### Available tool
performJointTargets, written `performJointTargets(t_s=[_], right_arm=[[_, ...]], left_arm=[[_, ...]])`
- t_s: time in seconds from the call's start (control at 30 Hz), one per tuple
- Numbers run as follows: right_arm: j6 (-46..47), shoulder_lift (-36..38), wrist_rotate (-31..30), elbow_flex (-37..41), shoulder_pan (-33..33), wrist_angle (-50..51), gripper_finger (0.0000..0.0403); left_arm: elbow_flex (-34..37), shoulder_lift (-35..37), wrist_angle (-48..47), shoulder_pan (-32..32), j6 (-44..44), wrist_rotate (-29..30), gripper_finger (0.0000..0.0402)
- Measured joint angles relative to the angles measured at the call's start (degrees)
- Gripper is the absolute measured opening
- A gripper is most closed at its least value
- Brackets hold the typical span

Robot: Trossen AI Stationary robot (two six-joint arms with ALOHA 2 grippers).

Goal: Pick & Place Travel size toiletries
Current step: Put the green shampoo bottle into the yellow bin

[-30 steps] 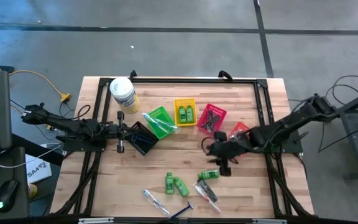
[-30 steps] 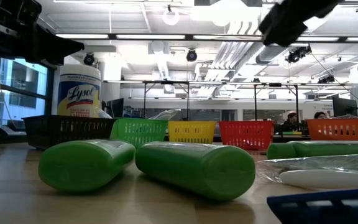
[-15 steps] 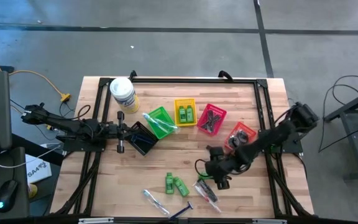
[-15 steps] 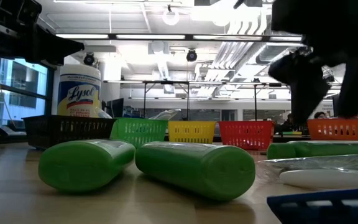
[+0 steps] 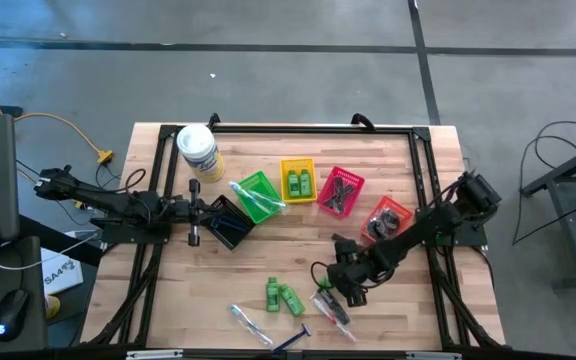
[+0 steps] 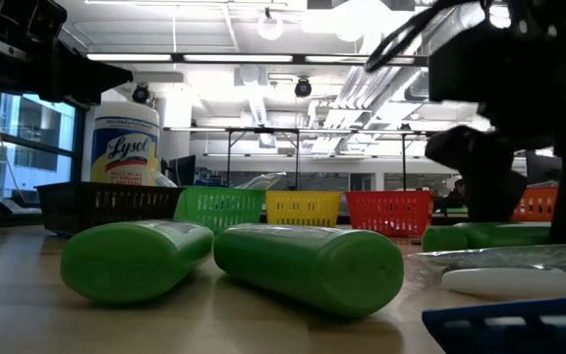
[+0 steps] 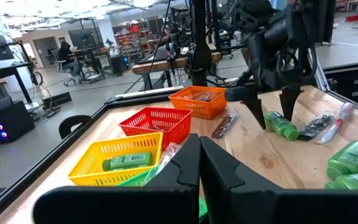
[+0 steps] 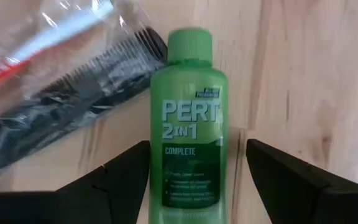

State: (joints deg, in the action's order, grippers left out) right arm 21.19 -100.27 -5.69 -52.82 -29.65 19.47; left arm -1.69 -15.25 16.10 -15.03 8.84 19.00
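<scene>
On table, right gripper (image 5: 340,287) wide open over green bottle (image 8: 188,124); baskets (image 5: 299,178) part-filled, several toiletries left; left gripper (image 7: 197,168) clenched.

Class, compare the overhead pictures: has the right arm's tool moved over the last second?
Yes. The right tool moved away from the orange basket, toward the table's near edge, and now straddles a green bottle.

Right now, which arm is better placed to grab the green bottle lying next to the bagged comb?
The right arm. Its pincer is open and straddles the green bottle beside the bagged comb. The left pincer is shut, over by the baskets.
</scene>
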Motion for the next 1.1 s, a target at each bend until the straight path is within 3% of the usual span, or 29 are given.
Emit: performJointTargets(t_s=[0.2,0.43,0.67,0.87,1.1], right_arm=[[-1.01,-1.6,0.7,-0.15,0.76,-0.21,0.0246],[-4.88,-1.4,2.49,-0.13,1.42,-0.26,0.0134],[-7.78,1.43,3.12,0.26,2.36,-0.81,0.0134],[-11.56,10.35,-3.05,1.65,3.75,0.06,0.0134],[-15.83,28.95,-4.56,10.85,7.64,-7.11,0.0132]], left_arm=[[0.0,-0.02,0.0,0.0,0.0,0.01,0.0],[0.0,-0.02,0.0,0.0,0.02,0.03,0.0],[0.0,-0.01,-0.01,0.0,0.02,0.05,0.0],[0.0,-0.02,-0.31,0.0,0.02,0.05,0.0],[0.0,0.0,-0.76,0.0,0.02,0.22,0.0]])
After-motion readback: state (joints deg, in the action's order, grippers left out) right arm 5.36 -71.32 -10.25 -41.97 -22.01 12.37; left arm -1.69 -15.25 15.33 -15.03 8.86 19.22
